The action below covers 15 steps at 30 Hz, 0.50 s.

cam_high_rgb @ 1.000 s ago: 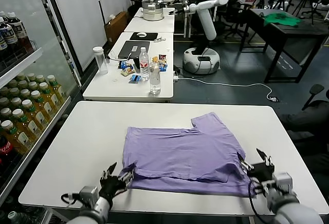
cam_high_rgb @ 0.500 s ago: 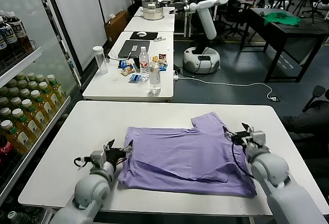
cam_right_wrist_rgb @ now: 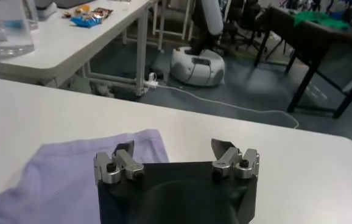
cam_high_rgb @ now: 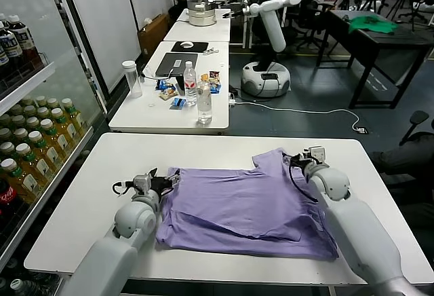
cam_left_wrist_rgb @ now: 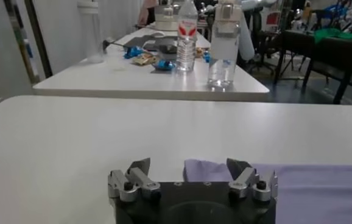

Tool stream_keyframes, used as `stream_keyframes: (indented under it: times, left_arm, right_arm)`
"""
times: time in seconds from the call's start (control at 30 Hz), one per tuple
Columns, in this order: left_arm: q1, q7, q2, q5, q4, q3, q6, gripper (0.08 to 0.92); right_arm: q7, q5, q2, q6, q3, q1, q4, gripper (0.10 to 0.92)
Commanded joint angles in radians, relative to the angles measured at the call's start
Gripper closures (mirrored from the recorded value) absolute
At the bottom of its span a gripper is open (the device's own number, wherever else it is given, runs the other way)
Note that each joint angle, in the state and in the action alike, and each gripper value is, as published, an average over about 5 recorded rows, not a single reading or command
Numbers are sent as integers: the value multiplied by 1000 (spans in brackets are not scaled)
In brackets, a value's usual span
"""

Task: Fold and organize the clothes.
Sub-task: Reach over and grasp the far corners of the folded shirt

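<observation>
A shelf (cam_high_rgb: 30,153) at the robot's left is packed with rows of bottled drinks (cam_high_rgb: 27,148), yellow and dark, standing upright. On the next table (cam_high_rgb: 135,116) beyond, two clear water bottles (cam_high_rgb: 197,94) and a tall capped cup (cam_high_rgb: 131,79) are seen upright, near snack packets (cam_high_rgb: 173,96) and a laptop (cam_high_rgb: 178,64). On the near white table (cam_high_rgb: 122,157) a purple T-shirt (cam_high_rgb: 244,204) is spread flat, partly folded, with one sleeve (cam_high_rgb: 274,160) reaching toward the far edge. Bare tabletop is left on all sides of the shirt, widest along the far side and at the robot's left. The left gripper (cam_high_rgb: 166,181) is held low at the shirt's far left corner, its jaws spread apart with nothing between them; in the left wrist view (cam_left_wrist_rgb: 190,175) the shirt's edge is seen just ahead of the fingertips. The right gripper (cam_high_rgb: 300,159) is held low by the sleeve, at the shirt's far right, also spread wide and holding nothing, as confirmed in the right wrist view (cam_right_wrist_rgb: 175,157). Both arms are stretched forward along the shirt's two sides. Another robot (cam_high_rgb: 268,17) is seen far behind.
</observation>
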Motion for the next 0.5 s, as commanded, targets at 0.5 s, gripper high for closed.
stream_keyframes:
  times: [0.5]
  left_arm:
    - [-50,0,-19,-9,84,50,0,447]
  right_arm:
    - [-18,46,43,-3,-71,64,-149,470]
